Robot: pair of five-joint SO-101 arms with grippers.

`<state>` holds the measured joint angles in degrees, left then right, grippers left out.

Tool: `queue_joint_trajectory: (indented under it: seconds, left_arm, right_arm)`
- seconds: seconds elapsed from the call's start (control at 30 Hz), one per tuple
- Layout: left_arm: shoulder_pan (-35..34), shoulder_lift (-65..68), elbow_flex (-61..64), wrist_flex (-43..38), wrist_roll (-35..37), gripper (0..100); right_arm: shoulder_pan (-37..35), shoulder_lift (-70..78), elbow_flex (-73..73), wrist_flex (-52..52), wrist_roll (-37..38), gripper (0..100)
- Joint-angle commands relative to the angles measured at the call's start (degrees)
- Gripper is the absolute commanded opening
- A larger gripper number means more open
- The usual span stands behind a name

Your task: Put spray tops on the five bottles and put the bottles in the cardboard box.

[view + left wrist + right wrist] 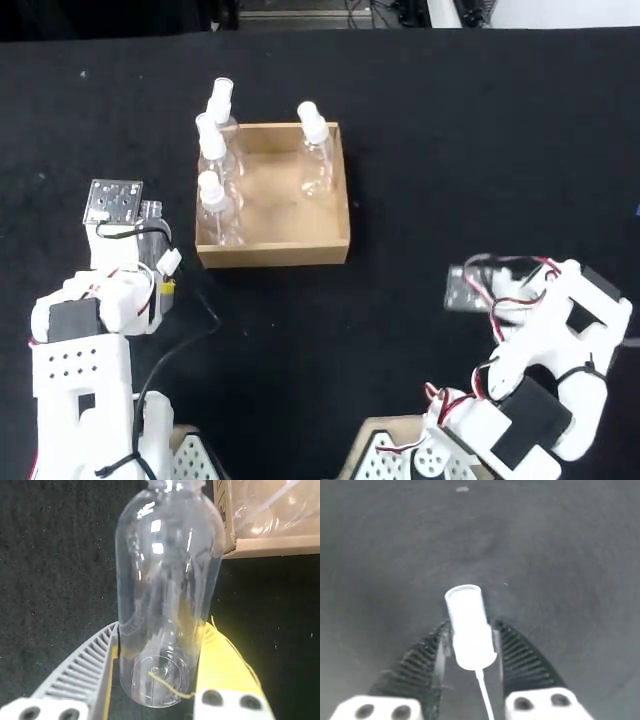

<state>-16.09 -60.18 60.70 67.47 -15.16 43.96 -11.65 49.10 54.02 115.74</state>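
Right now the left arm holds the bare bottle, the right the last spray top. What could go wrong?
1. The spray top in the right gripper trails a thin dip tube, which may miss the narrow neck of the bottle.
2. The left gripper holds that clear bottle low, near its base, so pressing the top on might tip it.
3. Several capped bottles crowd the left side of the cardboard box; lowering another in there could knock them.
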Motion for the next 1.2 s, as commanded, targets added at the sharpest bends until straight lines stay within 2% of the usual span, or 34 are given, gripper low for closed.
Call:
queue_joint_trajectory:
  seconds: [0.0, 0.1, 0.17, 0.2, 0.33, 0.4, 0.77, 0.9, 1.17]
  left_arm:
    - [-0.66, -1.14, -0.66, -0.88, 0.26, 3]
    - [-0.66, -1.14, -0.66, -0.88, 0.26, 3]
    - [-0.66, -1.14, -0.66, -0.88, 0.26, 3]
    - [-0.66, -1.14, -0.66, -0.88, 0.26, 3]
    - [-0.66, -1.14, -0.66, -0.88, 0.26, 3]
    - [-0.66, -1.14, -0.66, -0.88, 0.26, 3]
    - [-0.66, -1.14, -0.57, -0.88, 0.26, 3]
    - [-0.66, -1.14, -0.57, -0.88, 0.26, 3]
    - [-0.66, -1.14, -0.57, -0.88, 0.26, 3]
  right_arm:
    - [-1.58, -0.4, -4.7, -0.7, -28.66, 5.1]
    - [-1.49, 0.13, -6.29, -0.35, -53.36, 5.1]
    - [-1.41, 0.22, -6.46, 0.09, -62.59, 6.5]
    - [-1.58, 0.22, -6.46, 1.14, -63.65, 9.3]
    - [-2.9, 0.22, -6.73, 4.57, -63.56, 25.1]
    - [-3.16, 0.13, -6.73, 5.19, -62.68, 29.1]
    - [-0.97, 0.22, -6.37, 6.42, -43.34, 27.5]
    - [0.35, 0.22, -3.56, 2.55, -41.67, 22.2]
    - [1.49, 0.22, -1.98, 2.11, -40.26, 22.6]
